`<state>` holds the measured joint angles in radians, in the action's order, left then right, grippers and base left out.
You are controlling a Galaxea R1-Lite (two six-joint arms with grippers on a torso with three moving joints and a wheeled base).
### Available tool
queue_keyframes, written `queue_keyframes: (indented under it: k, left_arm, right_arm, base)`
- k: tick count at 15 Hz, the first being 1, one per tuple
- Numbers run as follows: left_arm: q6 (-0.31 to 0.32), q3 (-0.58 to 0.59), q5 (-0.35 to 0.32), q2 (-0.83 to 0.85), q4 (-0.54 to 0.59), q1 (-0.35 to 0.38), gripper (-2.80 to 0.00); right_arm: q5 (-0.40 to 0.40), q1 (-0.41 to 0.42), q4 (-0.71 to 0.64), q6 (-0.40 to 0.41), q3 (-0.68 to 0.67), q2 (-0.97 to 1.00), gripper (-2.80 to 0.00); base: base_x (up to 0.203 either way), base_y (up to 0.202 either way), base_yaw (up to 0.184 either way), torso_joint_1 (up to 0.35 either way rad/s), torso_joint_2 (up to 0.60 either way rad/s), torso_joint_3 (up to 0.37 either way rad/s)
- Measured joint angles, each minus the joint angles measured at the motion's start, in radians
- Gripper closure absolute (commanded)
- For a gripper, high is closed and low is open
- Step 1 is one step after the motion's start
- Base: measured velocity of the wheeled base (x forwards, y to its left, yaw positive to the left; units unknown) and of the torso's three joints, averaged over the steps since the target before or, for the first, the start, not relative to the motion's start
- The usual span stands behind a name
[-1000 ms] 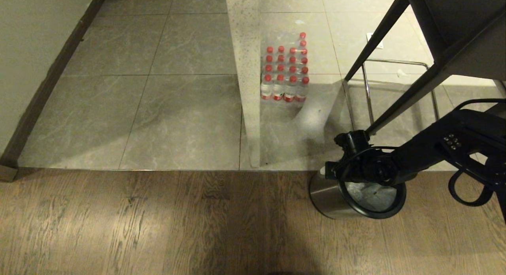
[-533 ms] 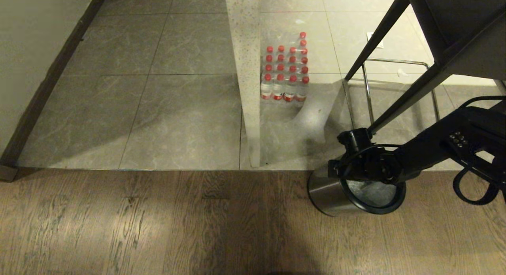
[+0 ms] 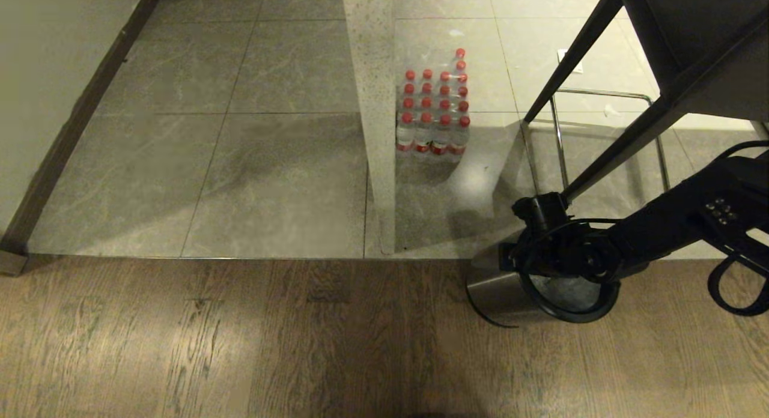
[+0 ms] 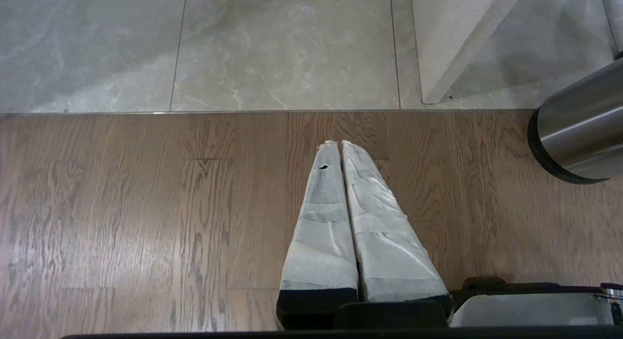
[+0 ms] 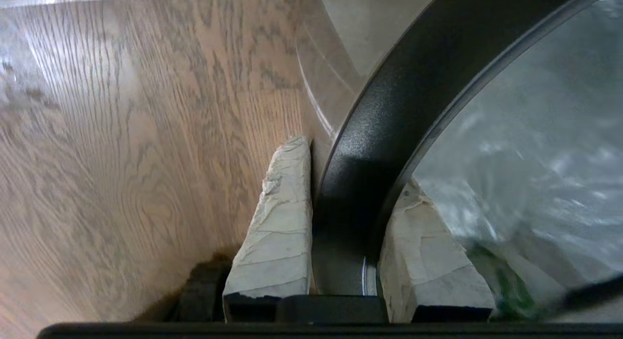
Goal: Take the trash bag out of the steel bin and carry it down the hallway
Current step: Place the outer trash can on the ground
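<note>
The steel bin (image 3: 498, 293) stands on the wood floor at the right, tilted, its black rim (image 3: 601, 313) facing me. The whitish see-through trash bag (image 3: 565, 290) lies inside it. My right gripper (image 3: 510, 263) is at the rim's left side. In the right wrist view this gripper (image 5: 355, 163) is shut on the black rim (image 5: 350, 183), one finger outside the bin and one inside against the trash bag (image 5: 525, 149). My left gripper (image 4: 338, 145) is shut and empty above the wood floor, left of the bin (image 4: 579, 129). The hallway's grey tiles (image 3: 270, 166) begin just beyond.
A speckled pillar (image 3: 375, 118) stands just left of the bin, with a pack of red-capped water bottles (image 3: 434, 106) behind it. A dark table with slanted black legs (image 3: 625, 142) and a chrome frame (image 3: 559, 148) stand on the tiles beyond the bin. A wall with dark skirting (image 3: 66, 136) runs along the left.
The right gripper has closed on the rim and risen slightly. The bin has tipped and shifted slightly, and the dark edge of its base now shows at the lower left.
</note>
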<state>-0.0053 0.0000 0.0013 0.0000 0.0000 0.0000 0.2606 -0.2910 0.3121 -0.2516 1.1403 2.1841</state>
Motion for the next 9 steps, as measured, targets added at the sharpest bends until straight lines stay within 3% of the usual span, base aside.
queue_keyframes:
  k: [5,9]
  left_arm:
    - [0.000,0.000,0.000,0.000,0.000,0.000,0.00]
    - [0.000,0.000,0.000,0.000,0.000,0.000,0.00]
  right_arm:
    - [-0.010,-0.005,-0.046,0.015,-0.052,-0.118,0.00]
    - [-0.012,-0.005,-0.209,0.006,-0.086,-0.276,0.00]
  base:
    - [0.000,0.000,0.000,0.000,0.00,0.000]
    - [0.000,0.000,0.000,0.000,0.00,0.000]
